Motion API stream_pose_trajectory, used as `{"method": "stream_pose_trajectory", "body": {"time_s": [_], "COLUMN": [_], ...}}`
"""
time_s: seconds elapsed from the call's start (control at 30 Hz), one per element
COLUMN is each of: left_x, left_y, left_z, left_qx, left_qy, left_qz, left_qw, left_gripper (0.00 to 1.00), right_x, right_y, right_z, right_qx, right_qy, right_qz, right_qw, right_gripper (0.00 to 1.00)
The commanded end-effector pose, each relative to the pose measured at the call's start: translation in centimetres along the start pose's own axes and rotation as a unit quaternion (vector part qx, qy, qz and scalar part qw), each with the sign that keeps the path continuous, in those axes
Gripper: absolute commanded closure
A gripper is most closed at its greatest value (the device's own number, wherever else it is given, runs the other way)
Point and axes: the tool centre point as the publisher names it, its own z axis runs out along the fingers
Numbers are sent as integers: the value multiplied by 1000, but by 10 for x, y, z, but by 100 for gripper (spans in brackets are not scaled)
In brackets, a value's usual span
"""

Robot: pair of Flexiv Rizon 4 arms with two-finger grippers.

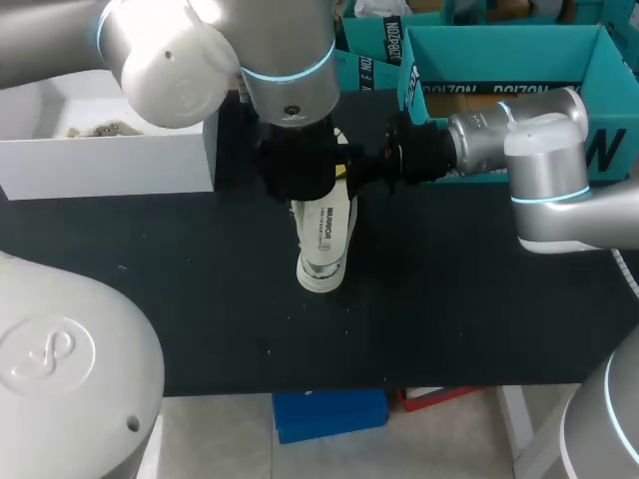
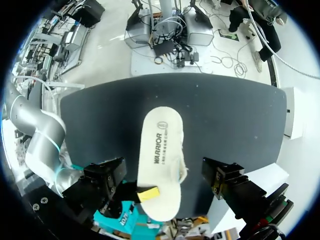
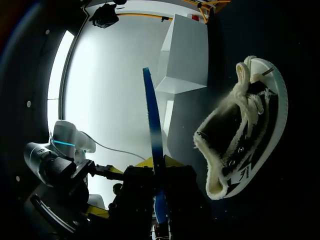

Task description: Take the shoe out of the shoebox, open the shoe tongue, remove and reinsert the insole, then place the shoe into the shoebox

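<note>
**Insole out, shoe on the surface**

The shoe (image 1: pixel 324 239) lies on the dark surface (image 1: pixel 449 299), its opening and laces facing up. The right hand (image 3: pixel 156 162) is closed on a thin blue insole (image 3: pixel 152 115), seen edge-on between its yellow tips and held above the shoe's opening, apart from it. The left hand (image 2: pixel 164 170) hangs above the shoe with its fingers spread wide, one to each side of the insole, gripping nothing. Behind the shoe, the teal shoebox (image 1: pixel 519 40) stands on the right arm's side and a white box (image 1: pixel 110 165) on the left arm's side.
</note>
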Motion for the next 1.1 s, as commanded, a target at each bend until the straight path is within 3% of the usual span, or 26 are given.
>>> {"method": "stream_pose_trajectory", "body": {"time_s": [0.03, 0.53, 1.1], "left_x": [-6, -9, -8], "left_y": [0, 12, 83], "left_z": [2, 10, 22], "left_qx": [0, 6, 2], "left_qy": [47, 32, 32], "left_qz": [2, 6, -3], "left_qw": [999, 999, 999], "left_gripper": [0, 0, 0], "right_x": [0, 0, 0], "right_y": [0, 0, 0], "right_z": [0, 0, 0], "right_qx": [0, 0, 0], "right_qy": [-1, -1, -1], "right_qz": [0, 0, 0], "right_qw": [1000, 1000, 1000], "right_gripper": [100, 100, 100]}}
